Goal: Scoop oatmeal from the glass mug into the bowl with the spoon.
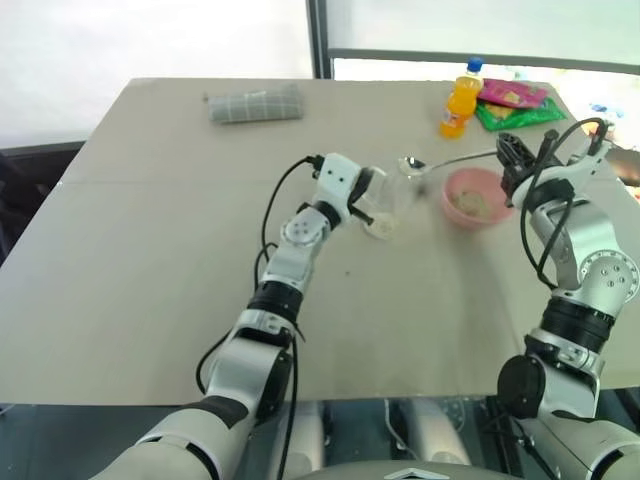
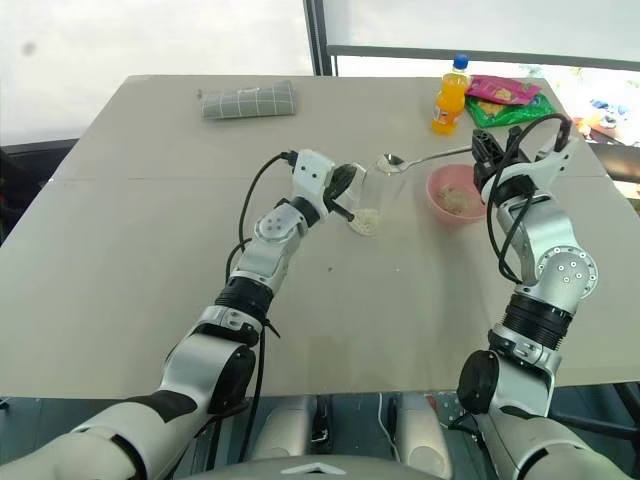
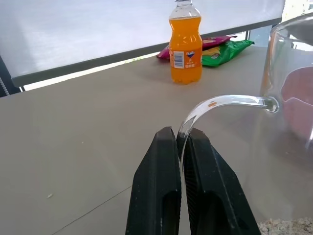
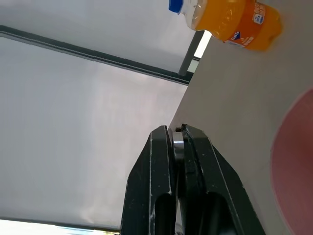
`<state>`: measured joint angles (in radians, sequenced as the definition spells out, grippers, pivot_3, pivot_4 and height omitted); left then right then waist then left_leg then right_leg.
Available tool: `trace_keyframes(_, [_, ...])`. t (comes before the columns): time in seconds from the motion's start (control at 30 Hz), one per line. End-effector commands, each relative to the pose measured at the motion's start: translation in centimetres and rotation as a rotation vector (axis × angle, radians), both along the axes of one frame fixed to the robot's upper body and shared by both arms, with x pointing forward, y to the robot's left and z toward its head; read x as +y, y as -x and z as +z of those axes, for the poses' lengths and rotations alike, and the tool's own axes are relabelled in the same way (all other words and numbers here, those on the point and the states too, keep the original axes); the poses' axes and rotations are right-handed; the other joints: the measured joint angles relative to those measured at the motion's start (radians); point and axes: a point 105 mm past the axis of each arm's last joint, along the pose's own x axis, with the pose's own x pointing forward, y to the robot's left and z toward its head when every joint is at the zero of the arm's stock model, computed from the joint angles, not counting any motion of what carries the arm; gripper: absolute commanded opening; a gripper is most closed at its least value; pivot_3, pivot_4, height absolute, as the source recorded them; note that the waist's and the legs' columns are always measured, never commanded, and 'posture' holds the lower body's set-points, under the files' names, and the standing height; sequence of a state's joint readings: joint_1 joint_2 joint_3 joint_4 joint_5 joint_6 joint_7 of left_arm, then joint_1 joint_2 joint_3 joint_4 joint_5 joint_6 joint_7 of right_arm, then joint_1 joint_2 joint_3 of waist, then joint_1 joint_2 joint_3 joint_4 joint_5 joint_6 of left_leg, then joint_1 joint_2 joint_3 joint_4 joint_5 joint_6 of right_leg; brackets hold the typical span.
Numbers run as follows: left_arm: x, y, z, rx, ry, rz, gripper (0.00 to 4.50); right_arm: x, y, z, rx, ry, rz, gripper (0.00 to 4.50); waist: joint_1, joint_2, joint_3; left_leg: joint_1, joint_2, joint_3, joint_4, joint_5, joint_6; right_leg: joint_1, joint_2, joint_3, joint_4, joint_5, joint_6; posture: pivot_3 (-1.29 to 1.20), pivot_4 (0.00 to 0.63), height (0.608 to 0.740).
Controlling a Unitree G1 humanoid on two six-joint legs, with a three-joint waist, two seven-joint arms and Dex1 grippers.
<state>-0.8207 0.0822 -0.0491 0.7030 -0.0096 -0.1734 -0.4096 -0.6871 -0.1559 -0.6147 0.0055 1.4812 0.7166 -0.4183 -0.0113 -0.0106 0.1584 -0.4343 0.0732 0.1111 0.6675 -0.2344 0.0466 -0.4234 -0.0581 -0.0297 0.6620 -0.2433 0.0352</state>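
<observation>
spoon over mug rim, bowl beside.

We see the left end effector reaching mid-bench, fingers pinched together on a handle; the right end effector, wrist rolled, clamped tight near the bench's right edge.

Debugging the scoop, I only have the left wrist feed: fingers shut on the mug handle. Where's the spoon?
Observer: The right gripper is shut on the spoon handle; the spoon's small bowl sits over the glass mug rim.
Operator: Mug upright?
Observer: No, the left gripper holds it tilted, with the oatmeal heaped at its low side.
Operator: Anything in the bowl yet?
Observer: Yes, the bowl holds some flakes.
</observation>
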Motion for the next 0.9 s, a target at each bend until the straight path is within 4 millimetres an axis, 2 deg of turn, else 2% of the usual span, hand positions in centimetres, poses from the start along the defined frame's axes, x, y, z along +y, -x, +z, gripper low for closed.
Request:
trace_keyframes(0.03, [-0.5,0.2,2.3,-0.100,0.016,-0.011,0.05,-0.6,1.1,2.8,-0.096,-0.016,-0.009,0.00,0.000,0.000,0.000,0.000,0.000,0.000,0.000,0.000,0.000,0.000,0.000,0.000,0.000,0.000,0.000,0.00,0.150,0.740])
trace_keyframes(0.17, [-0.2,0.1,2.7,-0.133,0.028,0.011,0.05,-1.9,1.2,3.2,-0.106,-0.032,-0.043,0.00,0.000,0.000,0.000,0.000,0.000,0.000,0.000,0.000,0.000,0.000,0.000,0.000,0.000,0.000,0.000,0.00,0.150,0.740])
trace_keyframes(0.47, [1.3,0.2,3.3,-0.186,0.048,0.058,0.05,-7.6,1.0,2.1,-0.059,-0.028,-0.197,0.00,0.001,0.000,0.000,0.000,0.000,0.000,0.000,0.000,0.000,0.000,0.000,0.000,-0.001,0.000,0.000,0.00,0.150,0.740])
trace_keyframes(0.63, [2.1,0.1,3.6,-0.197,0.065,0.094,0.05,-9.7,0.7,1.8,-0.040,0.070,-0.248,0.00,0.000,0.000,0.000,0.000,0.000,0.000,0.000,0.000,0.000,0.000,0.000,0.000,-0.001,0.000,0.000,0.00,0.150,0.740])
trace_keyframes(0.77, [2.8,0.2,3.9,-0.213,0.083,0.117,0.05,-10.2,0.1,1.0,-0.013,0.364,-0.274,0.00,0.000,0.000,0.000,0.000,0.000,0.001,0.000,0.000,0.000,0.000,0.000,0.001,-0.001,0.000,0.000,0.00,0.150,0.740])
trace_keyframes(0.9, [3.4,0.4,4.6,-0.239,0.108,0.136,0.05,-8.8,-0.6,1.6,-0.071,0.664,-0.281,0.00,-0.003,0.000,0.000,0.000,0.000,0.001,-0.001,0.000,0.000,0.000,0.000,0.001,-0.001,0.000,0.000,0.00,0.150,0.740])
